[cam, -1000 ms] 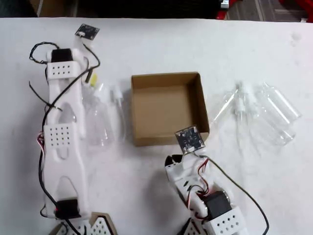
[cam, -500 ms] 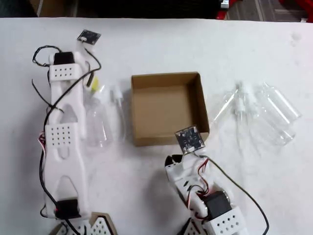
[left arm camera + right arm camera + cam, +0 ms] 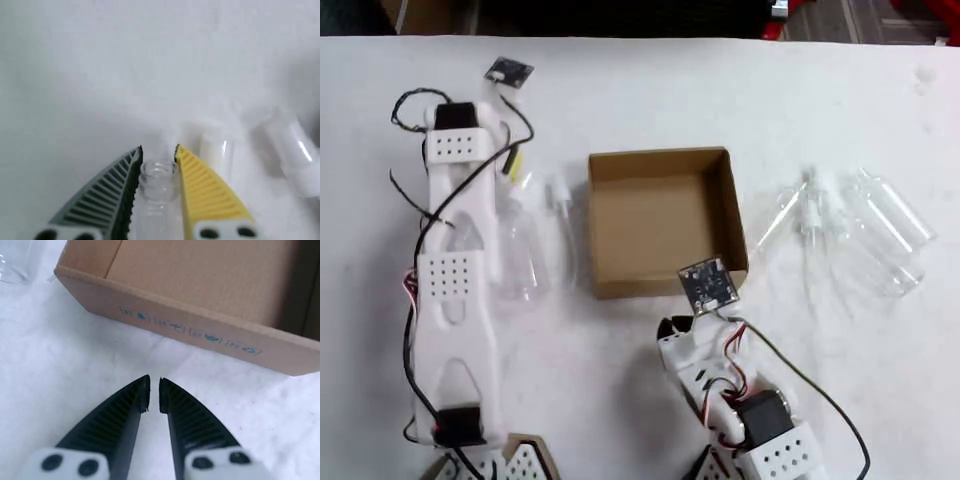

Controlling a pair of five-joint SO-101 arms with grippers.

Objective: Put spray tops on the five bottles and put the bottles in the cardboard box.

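My left pincer point(image 3: 158, 150), one finger grey and one yellow, is clamped on the open neck of a clear bottle point(image 3: 159, 180), which lies on the white desk point(image 3: 620, 90) on the left arm's side of the cardboard box point(image 3: 640, 287). A second clear bottle point(image 3: 563, 235) lies just beside it, between it and the box. My right pincer point(image 3: 154, 390), black fingers all but together and gripping nothing, hangs near the box's outer wall. More clear bottles point(image 3: 885, 235) and white spray tops point(image 3: 815, 205) lie jumbled on the box's other side, well apart from both arms
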